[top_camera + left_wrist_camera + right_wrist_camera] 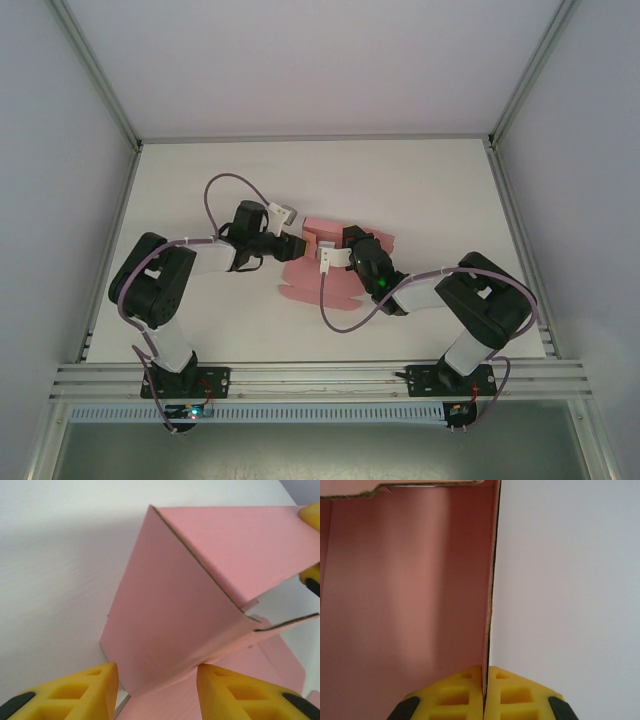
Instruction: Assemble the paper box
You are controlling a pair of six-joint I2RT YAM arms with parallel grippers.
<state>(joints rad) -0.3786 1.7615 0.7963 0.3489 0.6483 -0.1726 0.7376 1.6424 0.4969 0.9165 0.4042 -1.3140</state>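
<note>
Mid-counter (pixel 200 180), between both arms: one paper box (pixel 300 280), part-folded, with some panels flat and others raised.

Left arm (pixel 165 280): elbow bent out to the left, wrist reaching right to the box's left side. Right arm (pixel 480 300): mirrored, wrist reaching left over the box.

Left jaws: released, standing apart astride a raised panel's corner, with a gap showing beside one finger (pixel 95 690).

Right jaws: clenched on the thin edge of an upright panel, fingers (pixel 455 695) pressed to either side.

Count: two arms, one box, one counter.

Card: thin, matte pink, brown at the cut edges, creases sharp. Fingers: yellow, moulded with cut-outs, black backing. Counter: white, smooth.
</note>
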